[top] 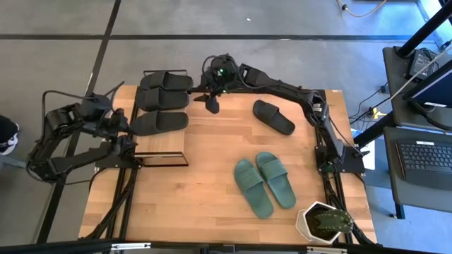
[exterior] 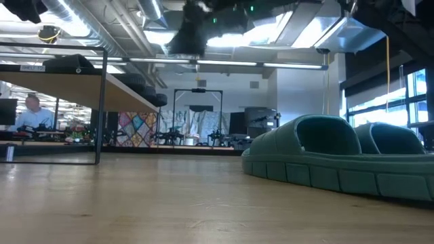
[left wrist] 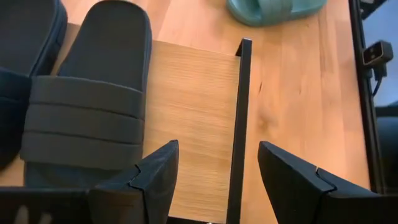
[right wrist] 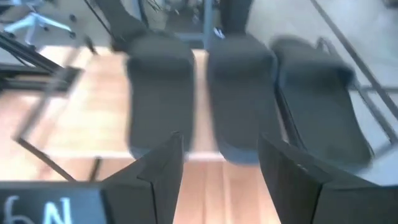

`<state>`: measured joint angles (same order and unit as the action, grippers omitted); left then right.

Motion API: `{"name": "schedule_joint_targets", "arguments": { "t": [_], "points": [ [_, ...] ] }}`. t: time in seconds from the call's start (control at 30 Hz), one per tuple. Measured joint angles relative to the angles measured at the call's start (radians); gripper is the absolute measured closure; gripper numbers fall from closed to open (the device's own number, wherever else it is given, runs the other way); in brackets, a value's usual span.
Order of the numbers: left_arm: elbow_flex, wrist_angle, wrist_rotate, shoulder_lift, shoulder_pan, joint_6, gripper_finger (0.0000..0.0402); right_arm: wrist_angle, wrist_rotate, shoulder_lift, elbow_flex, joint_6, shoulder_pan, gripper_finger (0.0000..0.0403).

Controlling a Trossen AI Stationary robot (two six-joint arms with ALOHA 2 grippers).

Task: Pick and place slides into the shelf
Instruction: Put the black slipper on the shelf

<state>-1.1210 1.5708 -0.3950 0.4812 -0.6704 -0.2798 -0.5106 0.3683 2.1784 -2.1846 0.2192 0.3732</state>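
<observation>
On the wooden table (top: 212,190), three black slides (top: 164,99) lie on the shelf (top: 161,144) at its left edge; one black slide (top: 274,116) and the teal pair (top: 265,182) remain. Both grippers, left (left wrist: 214,177) and right (top: 212,106), are spread and empty; shelved slides could be knocked off.

Large wooden tabletop (top: 212,190) over grey floor (top: 56,56). Potted green plant (top: 325,222) in white pot at near right corner. To the right, desk with laptop (top: 424,159). Across the room, seated person (exterior: 30,112) at far left, colourful patterned panel (exterior: 135,127).
</observation>
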Motion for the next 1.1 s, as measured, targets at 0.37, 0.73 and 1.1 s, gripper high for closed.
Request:
{"name": "schedule_joint_targets", "arguments": {
  "t": [0.37, 0.73, 1.1],
  "points": [
    [0.000, -0.019, -0.033, -0.002, 0.000, 0.208, 0.0189, 0.112, -0.025, -0.148, 0.230, 0.017, 0.011, 0.0200],
    [0.000, -0.057, 0.023, -0.002, -0.001, 0.303, 0.0189, 0.478, -0.091, -0.536, 0.829, 0.000, 0.011, 0.0200],
    [0.000, -0.147, 0.013, -0.002, 0.000, 0.357, 0.0189, 1.010, -0.098, -0.778, 1.328, -0.059, 0.011, 0.0200]
  ]
}}
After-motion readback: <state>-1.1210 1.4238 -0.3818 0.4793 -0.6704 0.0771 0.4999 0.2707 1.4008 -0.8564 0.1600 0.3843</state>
